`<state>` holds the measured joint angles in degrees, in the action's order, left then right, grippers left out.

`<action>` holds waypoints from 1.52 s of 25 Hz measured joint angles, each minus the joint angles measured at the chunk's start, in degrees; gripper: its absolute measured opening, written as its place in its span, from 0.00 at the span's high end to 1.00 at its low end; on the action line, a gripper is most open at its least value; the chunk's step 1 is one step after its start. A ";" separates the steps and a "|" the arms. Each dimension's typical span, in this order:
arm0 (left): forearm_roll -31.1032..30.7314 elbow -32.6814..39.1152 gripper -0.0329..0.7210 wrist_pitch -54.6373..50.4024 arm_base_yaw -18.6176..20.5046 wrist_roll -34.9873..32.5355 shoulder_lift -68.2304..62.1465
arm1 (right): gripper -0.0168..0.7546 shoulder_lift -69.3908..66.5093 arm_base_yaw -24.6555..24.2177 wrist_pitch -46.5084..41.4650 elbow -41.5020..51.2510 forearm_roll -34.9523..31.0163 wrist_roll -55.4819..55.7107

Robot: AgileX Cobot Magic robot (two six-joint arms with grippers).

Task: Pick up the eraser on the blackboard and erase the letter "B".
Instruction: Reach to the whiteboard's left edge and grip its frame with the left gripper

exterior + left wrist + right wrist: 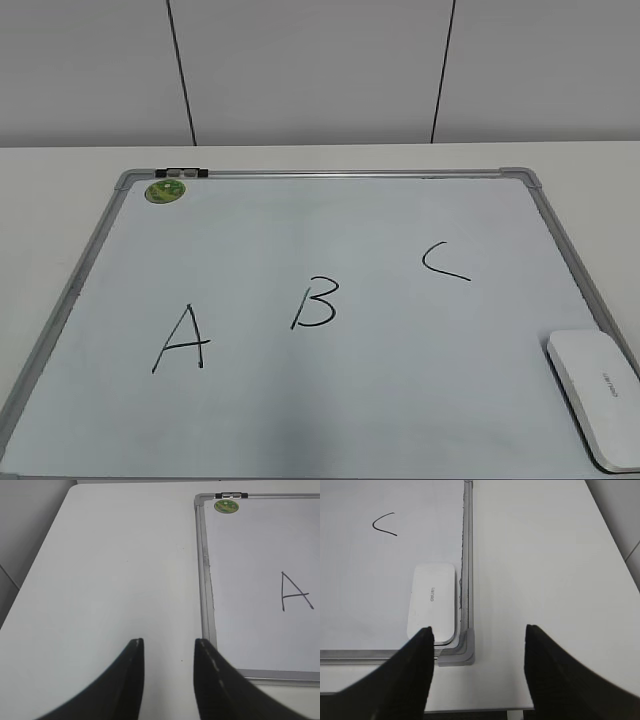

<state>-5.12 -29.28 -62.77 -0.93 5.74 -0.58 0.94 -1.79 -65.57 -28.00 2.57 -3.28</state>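
The blackboard (300, 174) is a white board in a grey frame, lying flat on the table. The black letter "B" (315, 303) is near its middle, between "A" (182, 340) and "C" (445, 262). The white eraser (595, 393) lies on the board's near right corner; it also shows in the right wrist view (431, 602). My right gripper (478, 630) is open and empty, above the table just off that corner. My left gripper (169, 642) is open and empty, above the table left of the board's frame (205, 580). Neither gripper shows in the exterior view.
A round green sticker (165, 191) and a small clip (182, 173) sit at the board's far left corner. The white table (110, 565) extends left of the board and also right of it (535, 565). A grey panelled wall stands behind.
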 joint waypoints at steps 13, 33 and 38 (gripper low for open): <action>-1.04 0.00 0.64 0.00 0.00 0.00 0.00 | 0.42 0.00 0.00 0.00 0.00 0.00 0.00; 0.82 -8.81 0.64 6.34 -0.22 0.00 -29.11 | 0.42 0.00 0.00 0.00 0.00 0.00 0.00; 3.26 -12.03 0.63 7.22 -0.36 0.00 -38.05 | 0.42 0.00 0.00 0.00 0.00 0.00 0.00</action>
<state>-1.85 -41.31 -55.55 -1.29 5.74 -38.63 0.94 -1.79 -65.57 -28.00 2.57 -3.28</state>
